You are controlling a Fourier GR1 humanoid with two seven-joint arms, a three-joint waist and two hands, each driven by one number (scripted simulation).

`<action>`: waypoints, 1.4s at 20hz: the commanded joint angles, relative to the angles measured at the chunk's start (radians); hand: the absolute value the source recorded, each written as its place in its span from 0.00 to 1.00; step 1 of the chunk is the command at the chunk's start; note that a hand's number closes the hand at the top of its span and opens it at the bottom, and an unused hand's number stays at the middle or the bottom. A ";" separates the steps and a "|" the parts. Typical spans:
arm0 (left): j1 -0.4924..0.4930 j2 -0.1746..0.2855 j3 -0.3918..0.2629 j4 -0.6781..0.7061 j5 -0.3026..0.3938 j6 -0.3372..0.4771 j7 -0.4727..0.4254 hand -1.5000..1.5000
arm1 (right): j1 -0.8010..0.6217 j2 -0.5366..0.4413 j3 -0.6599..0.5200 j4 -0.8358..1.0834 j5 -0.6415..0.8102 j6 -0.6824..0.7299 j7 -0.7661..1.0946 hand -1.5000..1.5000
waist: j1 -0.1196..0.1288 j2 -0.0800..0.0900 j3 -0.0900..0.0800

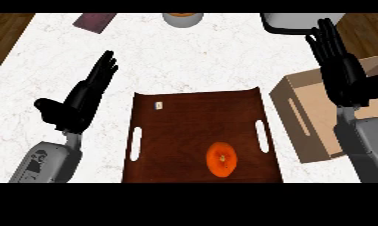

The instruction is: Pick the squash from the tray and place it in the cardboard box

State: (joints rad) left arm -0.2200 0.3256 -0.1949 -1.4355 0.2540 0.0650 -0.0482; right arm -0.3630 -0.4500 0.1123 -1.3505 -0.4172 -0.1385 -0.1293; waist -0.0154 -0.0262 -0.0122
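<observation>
An orange squash (221, 159) lies on the brown tray (193, 115), toward the tray's near right part. The open cardboard box (304, 105) stands just right of the tray, partly behind my right forearm. My right hand (342, 70) is raised with straight fingers over the box's far right side, well away from the squash. At the left, my left hand (83, 96) rests open over the counter beside the tray, fingers pointing up and away. Neither hand holds anything.
On the white marbled counter (184, 55), a dark reddish flat object (97, 20) lies at the far left, a round bowl-like item (182, 18) at the far middle, and a grey-white container (295, 21) at the far right. A small white tag (159, 105) sits on the tray.
</observation>
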 commanded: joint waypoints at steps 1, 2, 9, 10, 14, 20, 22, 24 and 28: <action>0.018 0.036 0.017 -0.038 -0.033 -0.038 -0.021 0.50 | 0.008 -0.009 -0.017 -0.083 0.064 -0.057 0.017 0.00 | 0.014 0.024 0.012; 0.026 0.050 -0.001 -0.070 -0.072 0.011 -0.016 0.50 | 0.121 -0.055 0.010 -0.293 0.070 -0.112 0.070 0.00 | -0.019 0.009 0.010; 0.055 0.174 0.008 -0.080 -0.141 -0.037 -0.044 0.50 | 0.300 -0.303 0.058 -0.490 0.341 -0.196 0.210 0.00 | -0.060 -0.002 0.008; 0.031 0.168 0.009 -0.066 -0.148 -0.039 -0.055 0.50 | 0.353 -0.292 0.064 -0.609 0.351 -0.232 0.233 0.00 | -0.067 0.002 0.009; 0.000 0.140 -0.012 -0.093 -0.162 -0.025 -0.005 0.50 | 0.508 -0.324 0.164 -0.733 0.574 -0.269 0.139 0.00 | -0.042 0.013 0.011; 0.021 0.119 -0.034 -0.124 -0.191 -0.039 -0.032 0.50 | 0.522 -0.423 0.249 -0.877 0.797 -0.195 0.336 0.00 | 0.003 0.022 0.010; 0.032 0.173 0.030 -0.097 -0.127 -0.105 -0.066 0.50 | 0.559 -0.480 0.278 -0.896 0.848 -0.130 0.414 0.00 | 0.004 0.022 0.008; 0.007 0.128 -0.017 -0.116 -0.169 -0.062 -0.022 0.50 | 0.538 -0.539 0.299 -0.957 0.880 -0.037 0.530 0.00 | 0.000 0.021 0.008; -0.013 0.134 -0.015 -0.101 -0.172 -0.088 -0.037 0.50 | 0.409 -0.542 0.411 -1.027 0.911 0.146 0.751 0.00 | 0.037 0.030 0.006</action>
State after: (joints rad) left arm -0.2133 0.4608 -0.2100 -1.5473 0.0838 -0.0049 -0.0814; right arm 0.1205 -0.9703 0.4432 -2.3110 0.4448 -0.1294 0.4403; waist -0.0007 -0.0024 -0.0050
